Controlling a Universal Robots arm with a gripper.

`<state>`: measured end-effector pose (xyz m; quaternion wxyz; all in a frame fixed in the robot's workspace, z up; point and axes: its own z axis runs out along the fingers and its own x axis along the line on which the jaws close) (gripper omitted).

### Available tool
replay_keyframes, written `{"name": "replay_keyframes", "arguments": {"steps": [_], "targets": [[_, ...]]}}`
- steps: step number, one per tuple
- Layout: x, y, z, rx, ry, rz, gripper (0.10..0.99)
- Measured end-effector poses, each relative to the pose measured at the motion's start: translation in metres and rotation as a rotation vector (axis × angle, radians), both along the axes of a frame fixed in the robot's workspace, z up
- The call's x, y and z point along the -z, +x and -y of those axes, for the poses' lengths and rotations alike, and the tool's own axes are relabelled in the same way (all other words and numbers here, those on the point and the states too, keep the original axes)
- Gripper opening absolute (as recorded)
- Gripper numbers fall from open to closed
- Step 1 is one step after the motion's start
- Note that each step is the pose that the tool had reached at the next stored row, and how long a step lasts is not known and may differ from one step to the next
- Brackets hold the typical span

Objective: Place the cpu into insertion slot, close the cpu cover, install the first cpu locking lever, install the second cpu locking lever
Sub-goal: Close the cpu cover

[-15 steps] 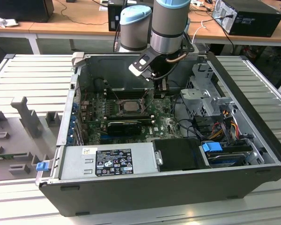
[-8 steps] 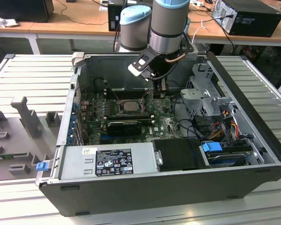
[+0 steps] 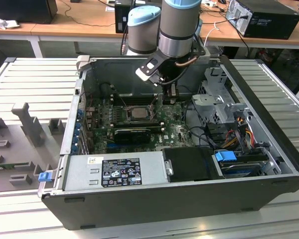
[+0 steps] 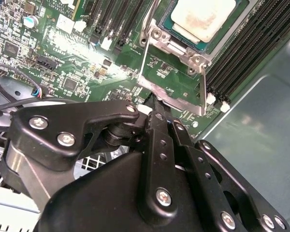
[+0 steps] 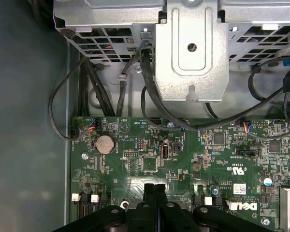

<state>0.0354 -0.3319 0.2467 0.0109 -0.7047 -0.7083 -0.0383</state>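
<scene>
The cpu [image 4: 203, 18], a square chip with a dull silver top, lies in the insertion slot [image 4: 221, 44] on the green motherboard; the exterior view shows the cpu [image 3: 138, 112] mid-board. The cpu cover [image 4: 181, 46], a silvery frame, lies flat around it. Two thin wire levers [image 4: 203, 92] run out from the cover's corners to a bright metal strip [image 4: 169, 94]. My gripper [image 4: 157, 107] is shut, its black fingertips at that strip, nothing visibly between them. In the exterior view the gripper [image 3: 171, 97] hangs just to the right of the socket. In the first wrist view the gripper [image 5: 154, 188] points at the board.
Long black memory slots [image 4: 261, 43] flank the socket. A black graphics card [image 3: 132, 134] lies in front of it, and a power supply [image 3: 114, 172] fills the case front. A metal drive cage [image 3: 217, 104] and cables [image 5: 150, 92] crowd the exterior view's right side.
</scene>
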Motion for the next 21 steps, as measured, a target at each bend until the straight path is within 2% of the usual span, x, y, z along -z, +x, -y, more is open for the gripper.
{"name": "replay_keyframes", "arguments": {"steps": [19, 21], "targets": [[0.0, -0.0048, 0.0, 0.0, 0.0, 0.0, 0.106], [0.0, -0.0074, 0.0, 0.0, 0.0, 0.0, 0.106]]}}
